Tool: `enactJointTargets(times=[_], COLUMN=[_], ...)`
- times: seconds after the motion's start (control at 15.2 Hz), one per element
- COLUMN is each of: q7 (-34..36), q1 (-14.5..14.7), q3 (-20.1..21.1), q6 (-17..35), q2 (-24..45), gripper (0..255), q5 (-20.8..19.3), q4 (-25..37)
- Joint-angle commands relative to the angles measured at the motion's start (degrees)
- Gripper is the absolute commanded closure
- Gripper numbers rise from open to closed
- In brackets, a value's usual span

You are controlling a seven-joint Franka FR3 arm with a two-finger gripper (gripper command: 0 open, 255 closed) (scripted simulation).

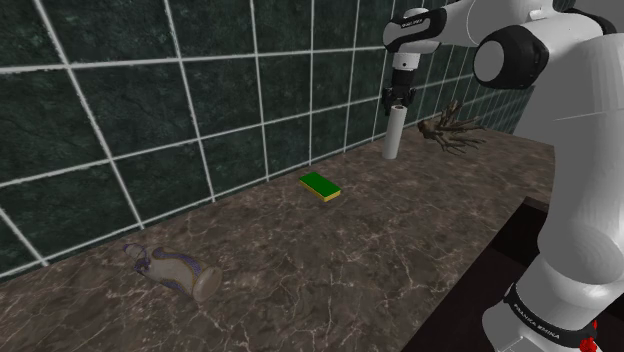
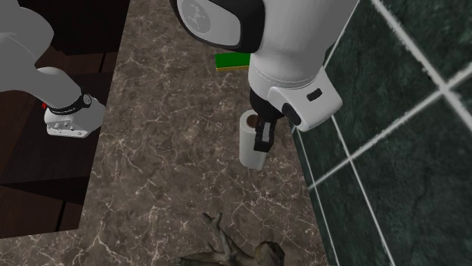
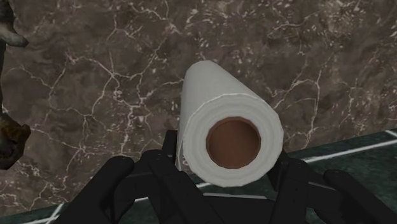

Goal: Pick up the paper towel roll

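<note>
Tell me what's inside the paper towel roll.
Inside the paper towel roll, a brown core shows at its open end; how deep it runs, and anything further down, is hidden.

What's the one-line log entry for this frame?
gripper: shut on paper towel roll | roll: upright, clasped near its top | lift off counter: cannot tell | green sponge: lying apart on counter

Small white lettering, on the arm's black base band (image 1: 541,312), too small to read
</note>
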Motion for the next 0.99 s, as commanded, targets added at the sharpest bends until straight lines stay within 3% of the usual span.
enactJointTargets(times=[0.0,0.92], q7=[0.1,1.0], q1=[0.0,-2.1], q3=[0.0,0.1], q6=[-0.8,-13.5], q2=[0.0,3.1], gripper=[255,255], q5=[0.0,0.6], q4=[0.7,16.7])
